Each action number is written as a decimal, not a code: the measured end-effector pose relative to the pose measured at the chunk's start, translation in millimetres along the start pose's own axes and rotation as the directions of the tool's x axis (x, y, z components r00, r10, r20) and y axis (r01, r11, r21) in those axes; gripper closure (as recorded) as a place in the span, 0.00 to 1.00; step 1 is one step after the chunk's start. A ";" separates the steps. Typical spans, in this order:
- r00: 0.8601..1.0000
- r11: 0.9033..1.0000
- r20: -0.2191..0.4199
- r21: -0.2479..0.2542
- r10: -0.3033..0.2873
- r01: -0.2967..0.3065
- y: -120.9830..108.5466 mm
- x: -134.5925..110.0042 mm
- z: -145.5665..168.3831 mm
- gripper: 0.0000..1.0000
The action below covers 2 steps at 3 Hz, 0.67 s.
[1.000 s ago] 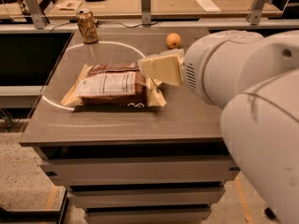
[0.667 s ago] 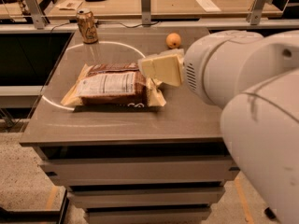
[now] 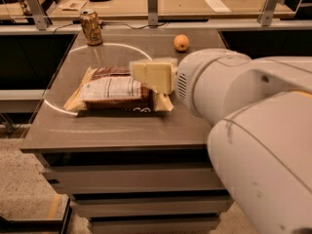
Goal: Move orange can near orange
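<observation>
The orange can point(image 3: 91, 27) stands upright at the table's far left corner, golden-orange with dark markings and a silver top. The orange point(image 3: 181, 42) lies at the far edge, right of centre, well apart from the can. My gripper point(image 3: 152, 75) shows only as a cream block at the end of the large white arm point(image 3: 229, 91). It hangs over the right end of the snack bag point(image 3: 114, 90), well short of the can and in front of the orange.
The snack bag lies flat in the middle of the grey table point(image 3: 117, 128). A white ring point(image 3: 117, 46) is marked on the tabletop. Behind it stands a wooden desk point(image 3: 185, 4) with metal posts point(image 3: 152, 5). My arm fills the right foreground.
My arm and gripper have shifted a little to the left, further over the snack bag. The can, orange and bag have not moved.
</observation>
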State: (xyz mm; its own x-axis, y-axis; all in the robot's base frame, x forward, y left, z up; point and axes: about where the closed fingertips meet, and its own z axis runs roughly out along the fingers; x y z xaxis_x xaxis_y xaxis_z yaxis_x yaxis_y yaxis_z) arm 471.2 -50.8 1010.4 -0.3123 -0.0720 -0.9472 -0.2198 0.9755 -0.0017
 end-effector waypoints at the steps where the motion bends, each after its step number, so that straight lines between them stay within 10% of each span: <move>1: 0.998 0.993 0.020 -0.096 0.067 -0.064 38.3 2.5 16.4 0.00; 2: 0.995 0.976 0.074 -0.212 0.068 -0.051 101.7 -1.8 21.2 0.00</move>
State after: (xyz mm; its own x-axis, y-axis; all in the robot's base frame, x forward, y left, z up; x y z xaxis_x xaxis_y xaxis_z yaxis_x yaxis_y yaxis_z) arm 469.1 52.9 1005.1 -0.2571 0.0096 -0.9663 -0.3943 0.9119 0.1140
